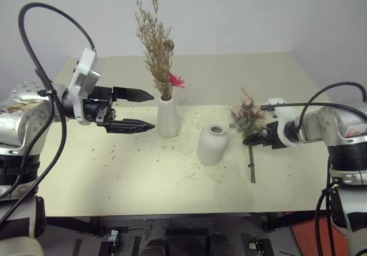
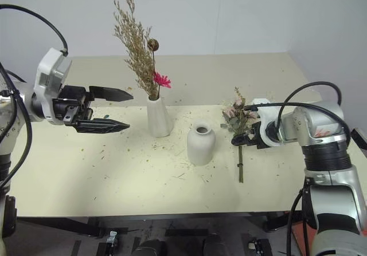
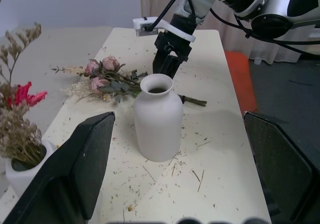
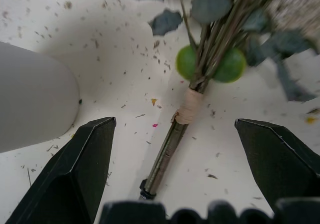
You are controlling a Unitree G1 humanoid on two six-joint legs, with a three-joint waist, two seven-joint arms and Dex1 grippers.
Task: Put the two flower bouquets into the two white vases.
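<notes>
A pale yellow table (image 1: 114,187) holds 2 white vases and is scattered with bits of dried plant litter. The tall, slim vase (image 1: 167,118) stands upright near the table's middle, toward the robot's left. It already holds the thin bunch of dry tan grasses (image 1: 155,41), which rises high above its narrow mouth, with a magenta flower (image 1: 175,81) low on the bunch, just above the rim.

Just to the right of it, apart from it, stands the shorter, rounded vase (image 1: 213,144), upright, its small mouth open and dark inside.

The fuller bouquet (image 1: 248,118) of pale pink roses, grey-green leaves and cream sprigs lies flat on the table to the right of the rounded vase, near it but not touching. Its bound stems (image 4: 172,139) point toward the table's near edge.

The left gripper (image 1: 137,110) hovers above the table to the left of the tall vase, pointing sideways toward it. Its 2 black fingers are spread wide and hold nothing.

The right gripper (image 1: 252,141) angles down over the lying bouquet, close above the stems. Its fingers (image 4: 82,169) stand wide apart on either side of the stems, not closed on them.
</notes>
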